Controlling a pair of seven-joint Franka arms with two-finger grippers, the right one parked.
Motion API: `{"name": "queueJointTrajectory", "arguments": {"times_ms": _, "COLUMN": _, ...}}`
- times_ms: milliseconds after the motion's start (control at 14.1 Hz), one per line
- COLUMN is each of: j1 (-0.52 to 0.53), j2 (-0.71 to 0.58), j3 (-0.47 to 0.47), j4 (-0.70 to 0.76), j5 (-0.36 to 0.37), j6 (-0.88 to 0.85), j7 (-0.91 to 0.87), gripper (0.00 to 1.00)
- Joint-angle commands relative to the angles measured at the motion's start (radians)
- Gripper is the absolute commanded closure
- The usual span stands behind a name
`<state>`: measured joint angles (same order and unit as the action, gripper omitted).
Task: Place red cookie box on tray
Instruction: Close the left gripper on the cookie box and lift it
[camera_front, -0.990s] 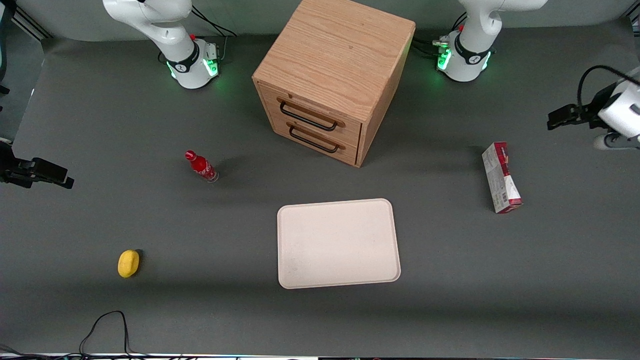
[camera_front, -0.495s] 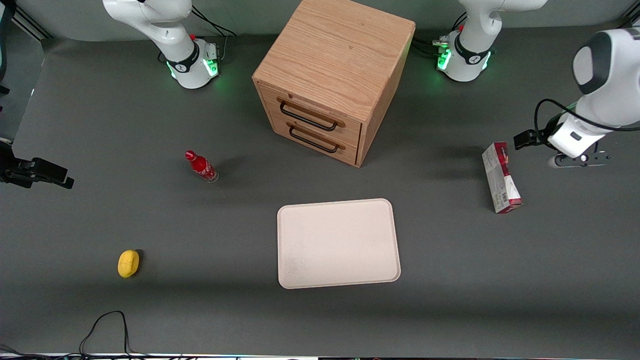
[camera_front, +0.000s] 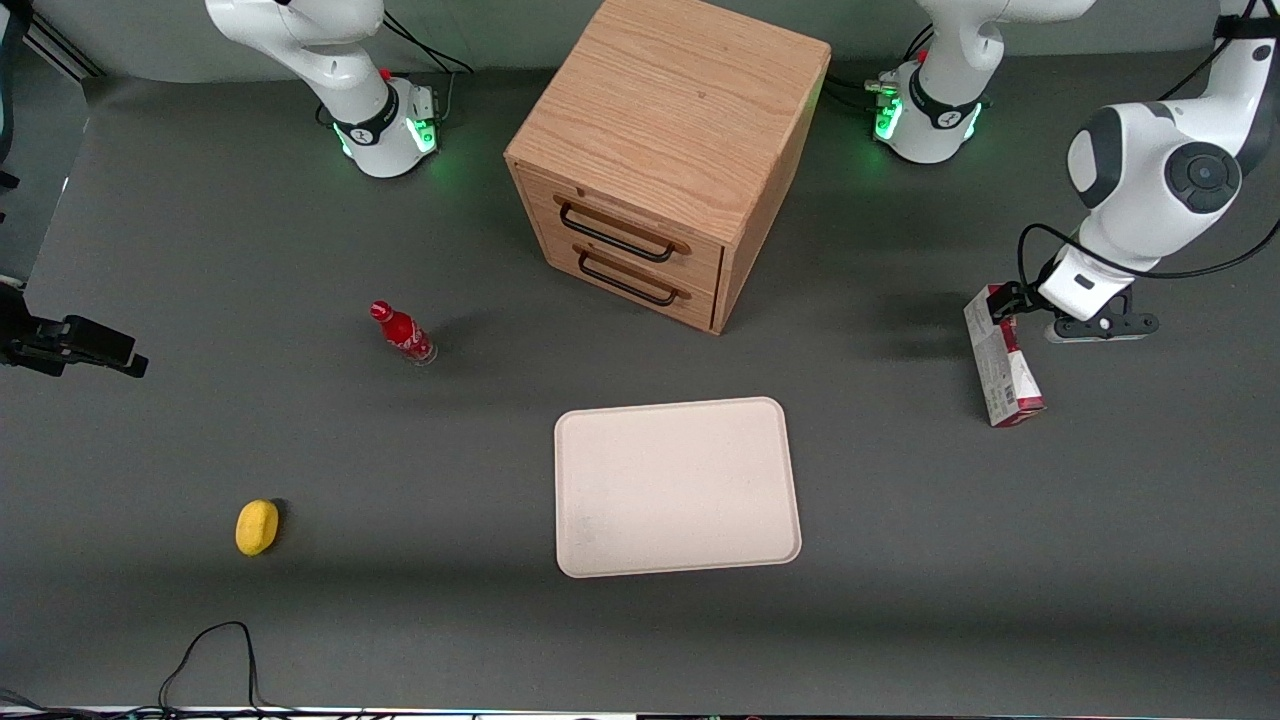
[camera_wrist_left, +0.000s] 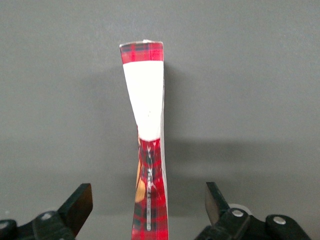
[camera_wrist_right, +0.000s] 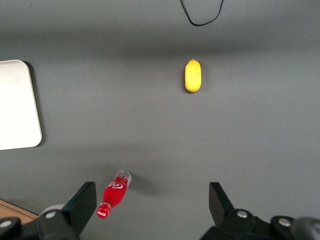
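The grey table (camera_front: 200, 250) fills the front view, with broad bare stretches along the lower edge of the frame and at both sides. The wooden drawer cabinet (camera_front: 665, 150) stands at upper centre, its two black-handled drawers facing the camera at a slant. Nearer the camera, just below frame centre, the tray (camera_front: 676, 486) lies flat, nothing on it, open table on all sides. At right of the frame the red cookie box (camera_front: 1003, 360) rests on a long narrow edge on the table, well apart from the tray, nothing between the two. The gripper (camera_front: 1040, 318) hangs over the box's end farther from the camera; in the wrist view its fingers (camera_wrist_left: 80, 202) are spread wide, one on each side of the box (camera_wrist_left: 148, 165) and clear of it. At left of centre a small red bottle (camera_front: 402, 332) lies on its side. A yellow lemon-like object (camera_front: 257, 526) sits at lower left, a black cable (camera_front: 215, 655) looping near the bottom edge.
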<state>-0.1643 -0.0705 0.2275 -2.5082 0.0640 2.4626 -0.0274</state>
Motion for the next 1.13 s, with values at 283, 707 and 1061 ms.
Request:
{"name": "queueJointTrajectory", "arguments": {"times_ms": 283, "j1": -0.007, "j2": 0.129, "j3": 0.018, "j4": -0.001, "j5": 0.016, "j6": 0.185, "j7": -0.020, "gripper": 0.00}}
{"name": "queueJointTrajectory", "arguments": {"times_ms": 707, "j1": -0.011, "j2": 0.155, "j3": 0.023, "j4": -0.001, "j5": 0.016, "j6": 0.177, "j7": -0.023, "gripper": 1.00}}
{"name": "queueJointTrajectory", "arguments": {"times_ms": 1061, "j1": -0.011, "j2": 0.155, "j3": 0.021, "j4": 0.009, "j5": 0.014, "j6": 0.165, "j7": -0.023, "gripper": 1.00}}
